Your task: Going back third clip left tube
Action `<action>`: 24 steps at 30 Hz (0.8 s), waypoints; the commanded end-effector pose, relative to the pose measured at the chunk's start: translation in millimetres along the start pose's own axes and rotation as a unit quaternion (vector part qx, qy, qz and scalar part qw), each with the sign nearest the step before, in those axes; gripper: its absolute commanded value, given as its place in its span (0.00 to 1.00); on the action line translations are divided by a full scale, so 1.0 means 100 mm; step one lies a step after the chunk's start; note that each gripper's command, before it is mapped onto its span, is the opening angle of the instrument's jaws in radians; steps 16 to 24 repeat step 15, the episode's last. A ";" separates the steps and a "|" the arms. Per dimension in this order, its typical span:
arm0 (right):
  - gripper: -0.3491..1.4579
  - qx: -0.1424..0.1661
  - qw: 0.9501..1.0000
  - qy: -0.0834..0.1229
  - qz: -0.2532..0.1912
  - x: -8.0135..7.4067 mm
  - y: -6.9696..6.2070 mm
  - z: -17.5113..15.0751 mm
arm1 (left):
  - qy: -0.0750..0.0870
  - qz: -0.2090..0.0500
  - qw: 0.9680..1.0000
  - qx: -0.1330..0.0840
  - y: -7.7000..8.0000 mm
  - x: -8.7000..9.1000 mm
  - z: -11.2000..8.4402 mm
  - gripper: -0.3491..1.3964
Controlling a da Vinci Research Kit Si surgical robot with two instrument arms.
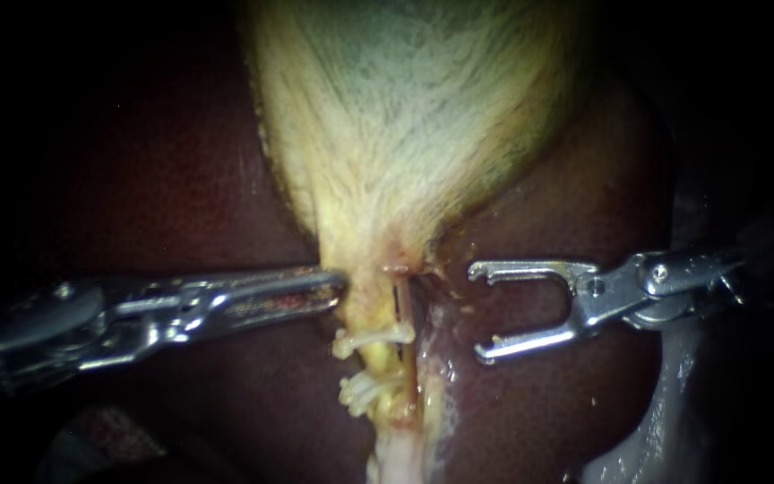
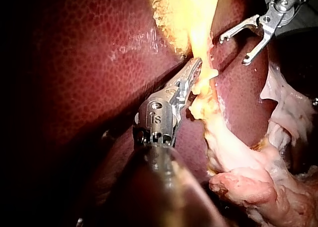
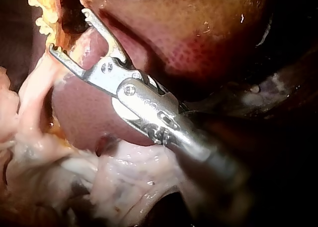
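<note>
At three o'clock from the clipped tube [image 1: 385, 363], the right instrument's [image 1: 477, 312] hand gapes empty; draw it straight back, sparing the liver [image 1: 530, 215].

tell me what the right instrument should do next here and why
Probably draw the right instrument back along its own shaft, away from the clipped tube. Its jaws stand open and empty, already apart from the tube, and white clips sit across the tube. The liver lies close behind the jaws, so a straight retreat seems safest.
</note>
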 end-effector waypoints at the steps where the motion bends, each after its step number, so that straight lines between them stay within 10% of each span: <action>1: 0.52 0.000 1.000 0.000 0.000 0.001 0.000 0.000 | 0.001 0.000 1.000 -0.001 0.000 0.001 0.000 0.00; 24: 0.52 0.000 1.000 0.000 0.000 0.001 -0.001 0.001 | 0.001 0.001 1.000 0.000 0.001 0.001 -0.001 0.00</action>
